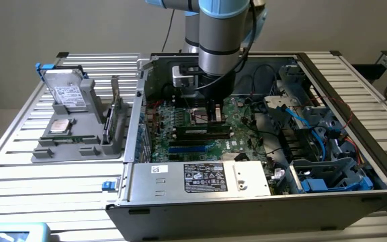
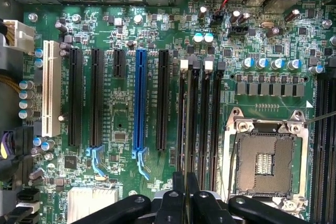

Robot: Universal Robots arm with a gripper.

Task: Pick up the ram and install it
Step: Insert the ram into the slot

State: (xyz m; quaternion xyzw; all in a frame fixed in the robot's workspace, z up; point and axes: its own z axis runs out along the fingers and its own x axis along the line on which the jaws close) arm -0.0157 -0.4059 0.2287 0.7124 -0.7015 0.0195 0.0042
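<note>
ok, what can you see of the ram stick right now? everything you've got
The ram, a long, narrow green circuit-board stick with dark chips and a pale label, stands on its long edge, level. The black gripper is shut on its upper edge. In the wrist view it shows edge-on, a thin line along the black memory slots of the green motherboard. Whether it is seated in a slot cannot be told.

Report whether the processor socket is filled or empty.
Empty: the socket shows its bare contact field inside the metal frame.
</note>
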